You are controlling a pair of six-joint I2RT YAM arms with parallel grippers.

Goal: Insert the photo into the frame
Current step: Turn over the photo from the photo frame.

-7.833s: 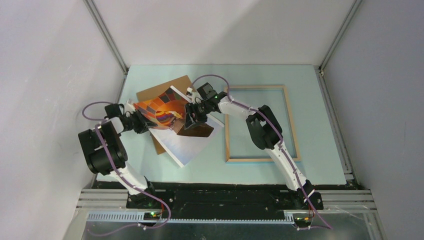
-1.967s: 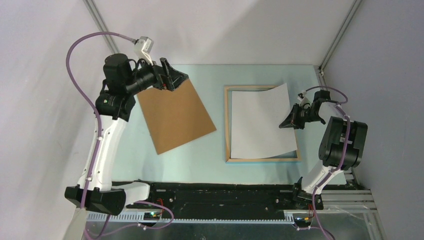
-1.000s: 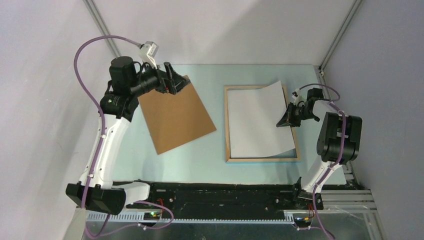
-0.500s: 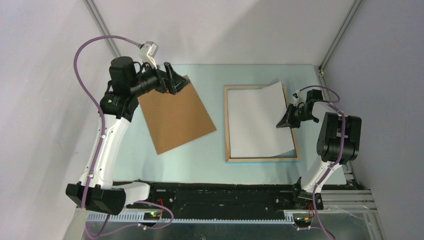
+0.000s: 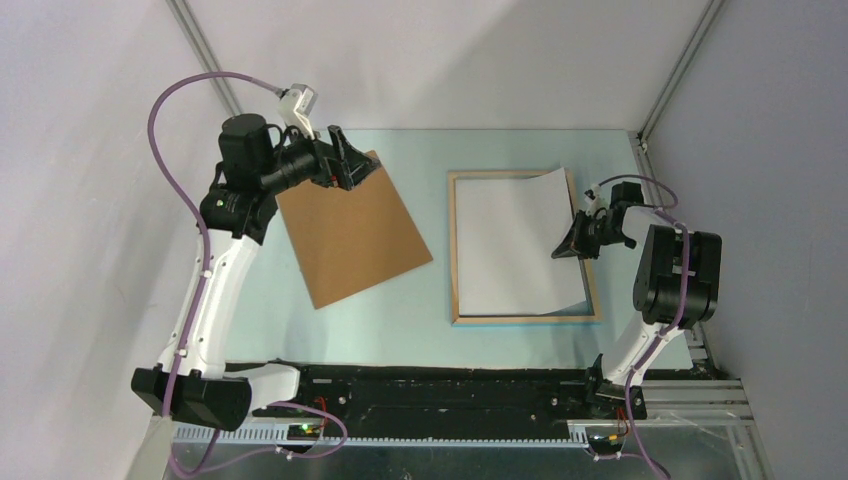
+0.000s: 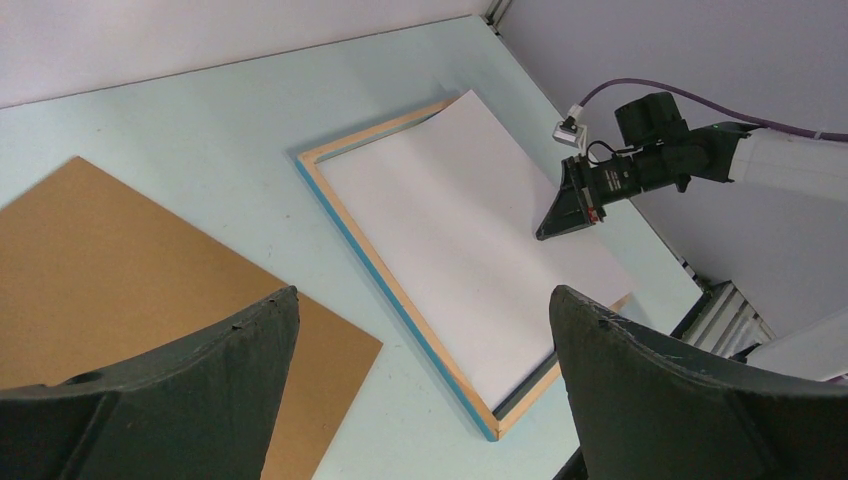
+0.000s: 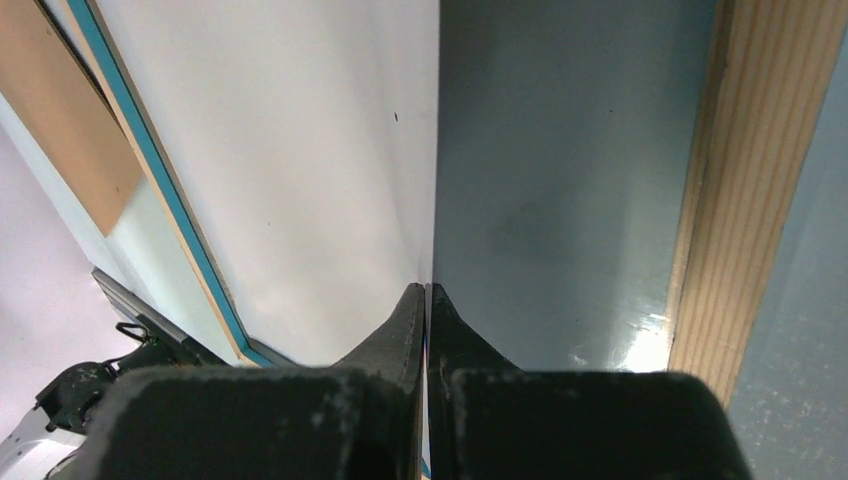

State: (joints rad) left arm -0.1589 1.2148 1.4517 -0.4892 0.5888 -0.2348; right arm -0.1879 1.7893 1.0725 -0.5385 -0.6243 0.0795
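Right tool (image 5: 561, 250) pinches the photo (image 5: 510, 240), white back up.

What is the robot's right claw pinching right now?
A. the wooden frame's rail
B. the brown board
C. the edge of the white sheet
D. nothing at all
C: the right gripper is shut on the right edge of the photo, which sits white side up over the frame.
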